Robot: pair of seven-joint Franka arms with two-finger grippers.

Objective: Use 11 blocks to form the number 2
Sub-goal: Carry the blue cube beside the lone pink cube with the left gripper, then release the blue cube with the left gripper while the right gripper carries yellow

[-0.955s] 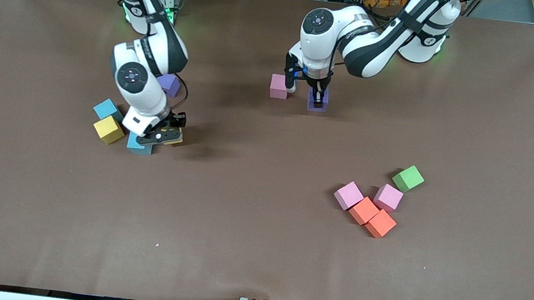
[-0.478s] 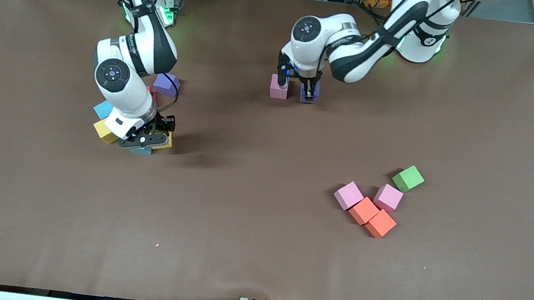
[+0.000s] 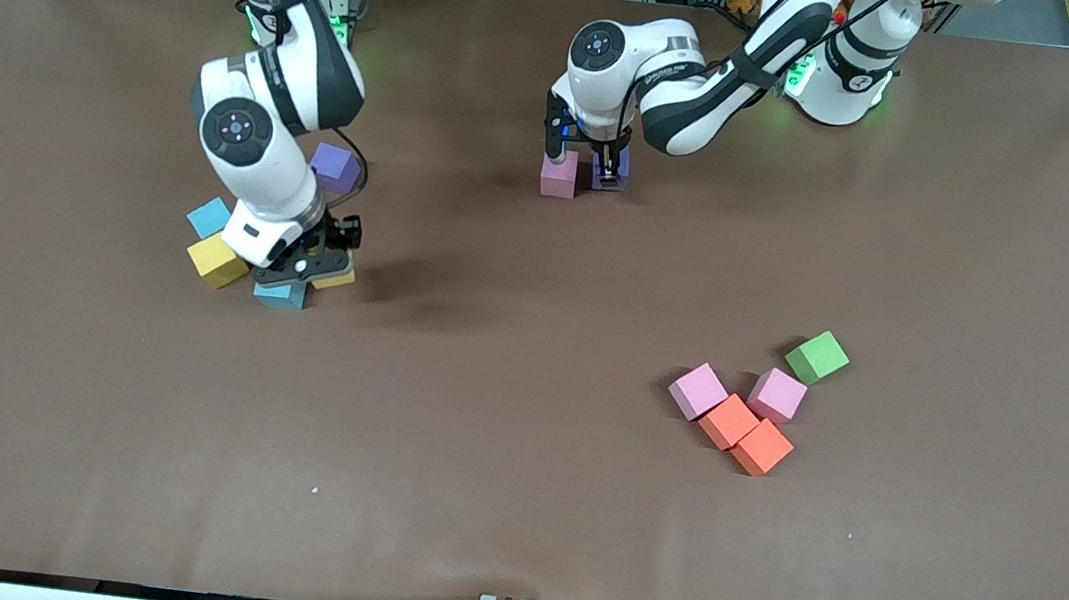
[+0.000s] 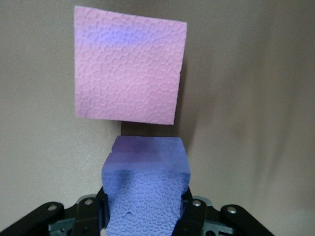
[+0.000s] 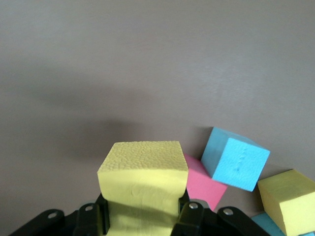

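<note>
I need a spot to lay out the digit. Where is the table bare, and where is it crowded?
Bare: the middle of the table, between the pink cube and the orange cubes, nearer the camera. Crowded: round the right gripper holding a yellow cube, and the left gripper holding a purple cube.

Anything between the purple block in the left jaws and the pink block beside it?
Nothing: the left wrist view shows only a thin shadowed gap between the purple block and the pink block.
</note>
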